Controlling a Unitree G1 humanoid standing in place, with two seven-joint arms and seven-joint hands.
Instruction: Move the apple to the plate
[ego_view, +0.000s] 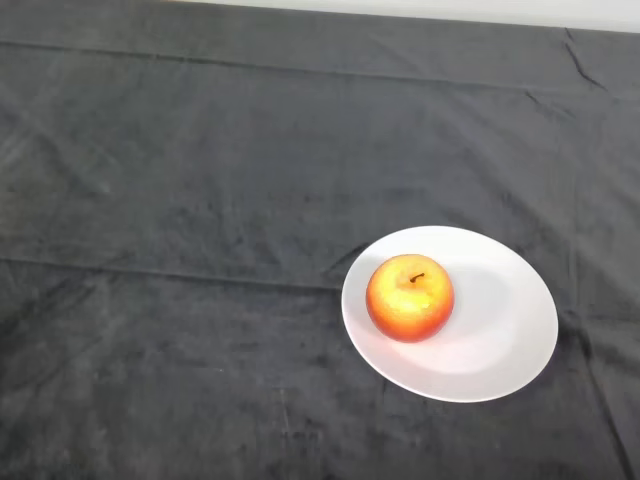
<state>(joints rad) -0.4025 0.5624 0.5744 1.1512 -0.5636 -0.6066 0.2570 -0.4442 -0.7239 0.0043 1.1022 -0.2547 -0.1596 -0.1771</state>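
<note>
The apple (410, 298) is sitting upright on the plate (500, 350), stem pointing up and slightly toward the far side. It is resting on the left part of the plate, off centre, with its left side close to the rim and a wide bare stretch of white lying to its right. Its skin is showing red-orange at the sides and yellow around the stem hollow. It is not leaning on anything and is looking settled; judged from this layout, the task is reading as done, the fruit already lying where the task sentence wants it.

The hand is not appearing anywhere in the head view, so its state cannot be told; no part of the arm is reaching in from the lower left either.

The plate is lying flat on the counter (200, 200), in the right lower part of the view. Its shallow dish is probably keeping the apple from rolling, which would explain why an off-centre spot is holding.

The counter is lying under a dark cloth, which is showing soft creases and a fold line running across at mid height. A pale strip (420, 8) is edging the top of the view beyond the cloth; what it belongs to cannot be told.
</note>
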